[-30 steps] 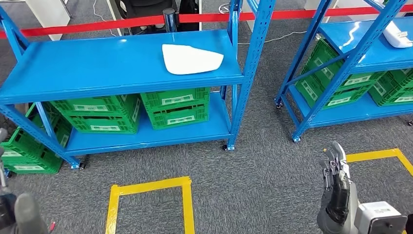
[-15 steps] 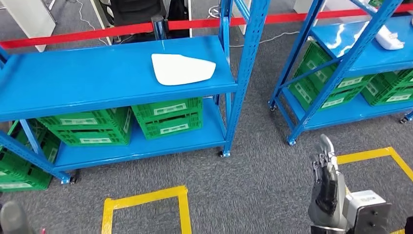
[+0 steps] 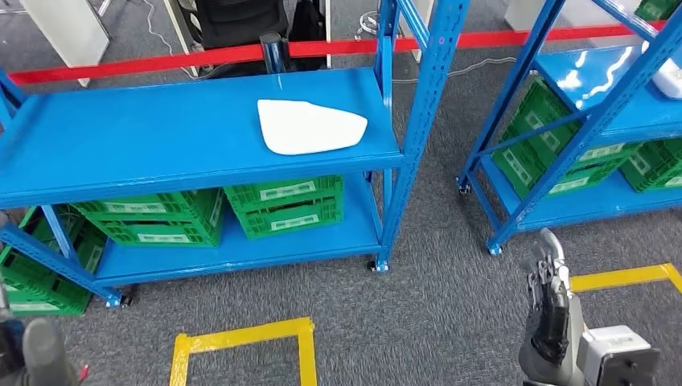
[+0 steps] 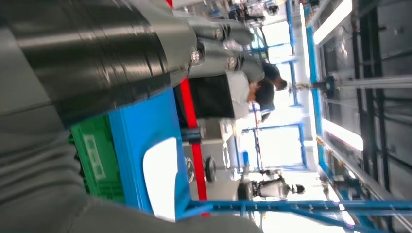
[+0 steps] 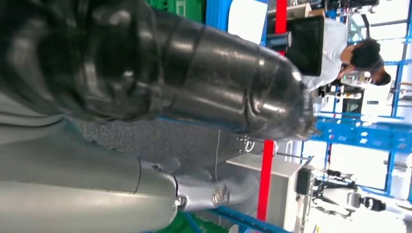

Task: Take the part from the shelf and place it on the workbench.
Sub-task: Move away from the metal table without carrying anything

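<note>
So: white part (image 3: 310, 126) lies ungrasped on shelf (image 3: 145, 137) top | my right hand (image 3: 551, 301) low, empty, fingers loosely apart | left hand's state unclear | pickup, placing remain

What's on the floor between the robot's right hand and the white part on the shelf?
In the head view, bare grey carpet and the shelf's blue post lie between the right hand and the white part.

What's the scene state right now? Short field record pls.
part: white part lying flat on the top level of the blue shelf, toward its right end
under it: green crates on the lower level
right hand: low over the carpet, holds nothing, far from the part
left hand: low, state unclear
floor: yellow tape square
task: part not yet picked
</note>
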